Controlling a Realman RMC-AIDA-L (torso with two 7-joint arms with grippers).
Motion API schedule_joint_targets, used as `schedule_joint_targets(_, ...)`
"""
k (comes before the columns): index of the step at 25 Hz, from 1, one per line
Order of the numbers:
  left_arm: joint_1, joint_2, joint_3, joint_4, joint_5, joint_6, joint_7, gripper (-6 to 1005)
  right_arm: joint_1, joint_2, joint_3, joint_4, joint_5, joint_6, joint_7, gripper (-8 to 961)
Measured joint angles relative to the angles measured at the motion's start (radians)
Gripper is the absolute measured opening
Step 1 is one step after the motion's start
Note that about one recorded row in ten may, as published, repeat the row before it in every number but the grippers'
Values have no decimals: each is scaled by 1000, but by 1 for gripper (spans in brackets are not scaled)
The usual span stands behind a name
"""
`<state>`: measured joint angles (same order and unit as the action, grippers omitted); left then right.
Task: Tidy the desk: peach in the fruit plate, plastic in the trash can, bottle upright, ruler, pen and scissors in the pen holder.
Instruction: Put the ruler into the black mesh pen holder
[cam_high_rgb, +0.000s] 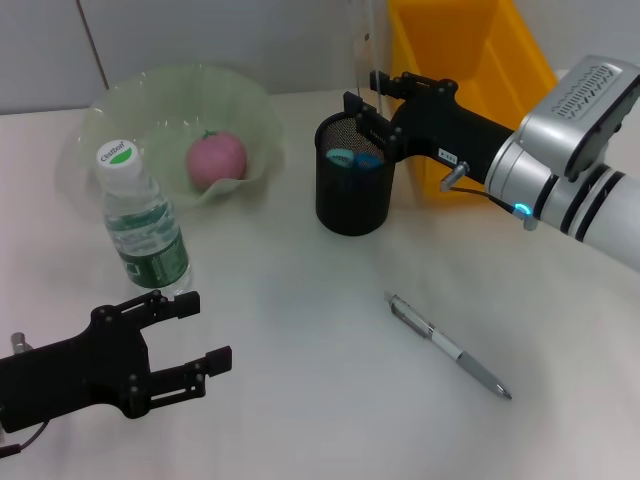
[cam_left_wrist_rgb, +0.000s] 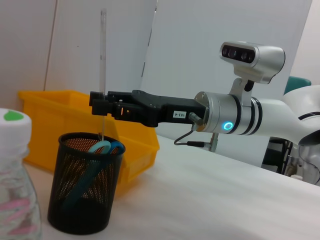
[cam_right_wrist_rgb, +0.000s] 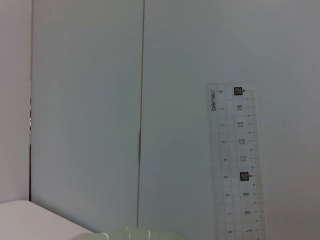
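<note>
A clear ruler (cam_left_wrist_rgb: 103, 60) is standing upright over the black mesh pen holder (cam_high_rgb: 354, 175), its lower end dipping inside beside blue-handled scissors (cam_high_rgb: 352, 158).

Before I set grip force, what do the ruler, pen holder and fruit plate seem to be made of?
Ruler: clear, glossy, probably hard plastic; the wall shows through its printed scale. The right gripper holds it upright over the holder.
Pen holder: black mesh, likely metal with a matte coat; fine holes show the scissors' blue handles.
Fruit plate: pale green, translucent, wavy rim; plastic or glass, hard to say.
</note>
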<state>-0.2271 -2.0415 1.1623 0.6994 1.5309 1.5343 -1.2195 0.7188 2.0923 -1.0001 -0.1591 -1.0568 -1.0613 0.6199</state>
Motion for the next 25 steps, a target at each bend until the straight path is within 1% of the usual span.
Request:
schedule_joint_targets(2,0,0,-1,0,0,0,0,802,13,0,0,15,0,9,-1,394)
schedule_joint_targets(12,-1,0,-4,-2,0,0,0,802,30,0,0,30,-1,47,-2,394)
schedule_joint_targets(25,-4,1,-6,-3,0,0,0,802,30,0,-9,30,-9,55,-2,393)
